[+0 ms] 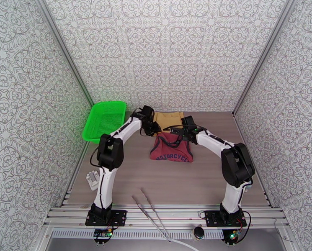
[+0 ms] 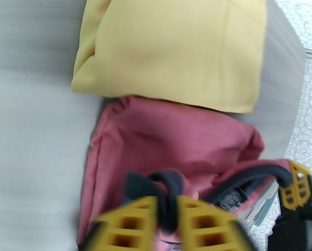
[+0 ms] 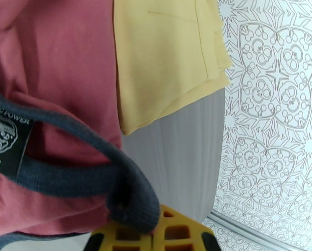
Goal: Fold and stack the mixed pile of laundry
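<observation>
We clench our right claw (image 3: pixel 153 233) on the tank top (image 3: pixel 51 67) by its navy trim (image 3: pixel 72 180), for folding. A strap (image 2: pixel 168 191) sits inside our left claw (image 2: pixel 168 210), and we cannot tell whether it grips. The tan cloth (image 2: pixel 172 51) lies just beyond.

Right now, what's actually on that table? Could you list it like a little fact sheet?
Maroon tank top: mid-table, print facing up
Tan cloth: folded, just beyond the tank top, edges overlapping
Left gripper: tank top's navy strap between its jaws, grip unclear
Right gripper: shut on the tank top's navy trim
Green basket: far left edge of the table
</observation>
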Robot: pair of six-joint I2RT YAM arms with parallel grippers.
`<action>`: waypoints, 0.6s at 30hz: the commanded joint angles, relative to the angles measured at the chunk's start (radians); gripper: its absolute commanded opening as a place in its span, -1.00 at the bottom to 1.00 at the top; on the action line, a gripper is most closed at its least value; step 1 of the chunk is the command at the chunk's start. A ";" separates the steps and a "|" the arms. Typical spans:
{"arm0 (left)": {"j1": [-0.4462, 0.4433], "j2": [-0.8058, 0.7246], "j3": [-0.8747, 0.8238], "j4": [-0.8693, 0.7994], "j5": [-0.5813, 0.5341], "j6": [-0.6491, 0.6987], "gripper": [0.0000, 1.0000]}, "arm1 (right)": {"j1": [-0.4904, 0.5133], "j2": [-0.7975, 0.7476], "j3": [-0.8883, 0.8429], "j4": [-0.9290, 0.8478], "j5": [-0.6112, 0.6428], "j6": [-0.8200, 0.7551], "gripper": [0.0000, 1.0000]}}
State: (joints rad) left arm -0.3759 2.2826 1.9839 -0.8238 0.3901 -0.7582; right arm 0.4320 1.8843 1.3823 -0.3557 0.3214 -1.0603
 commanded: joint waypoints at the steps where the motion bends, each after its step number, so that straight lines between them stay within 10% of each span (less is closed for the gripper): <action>1: 0.012 -0.008 0.032 -0.002 0.014 -0.040 0.32 | -0.006 0.002 -0.014 0.005 0.025 0.063 -1.00; 10: 0.017 -0.048 0.037 -0.015 -0.002 -0.037 0.53 | -0.011 0.011 -0.006 0.004 0.039 0.155 -0.92; 18: 0.023 -0.211 -0.120 -0.002 -0.070 0.008 0.44 | -0.027 -0.065 -0.028 0.007 0.029 0.272 0.49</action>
State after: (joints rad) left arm -0.3645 2.1628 1.9091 -0.8272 0.3576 -0.7792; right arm 0.4133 1.8793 1.3743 -0.3550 0.3527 -0.8627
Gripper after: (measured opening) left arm 0.723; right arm 0.717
